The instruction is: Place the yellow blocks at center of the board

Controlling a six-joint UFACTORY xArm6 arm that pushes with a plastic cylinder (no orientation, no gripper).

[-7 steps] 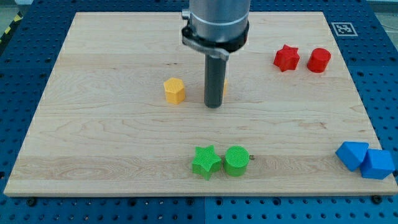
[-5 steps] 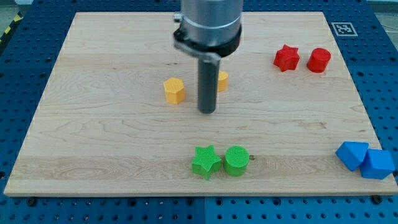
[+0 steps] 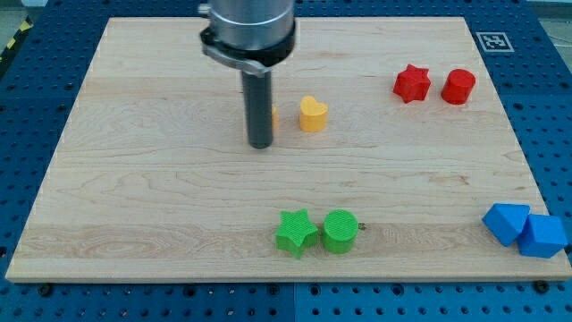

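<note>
1 camera view looks down at a slant from above the near edge of the pale wooden board point(image 3: 134, 206), facing its far edge. It stands close enough that the board fills the frame, blue perforated tabletop point(image 3: 27, 107) bordering it.

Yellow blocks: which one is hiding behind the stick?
The left yellow block. Only its edge peeks out to the right of the rod, just above my tip. The yellow heart, further right, shows completely.
</note>
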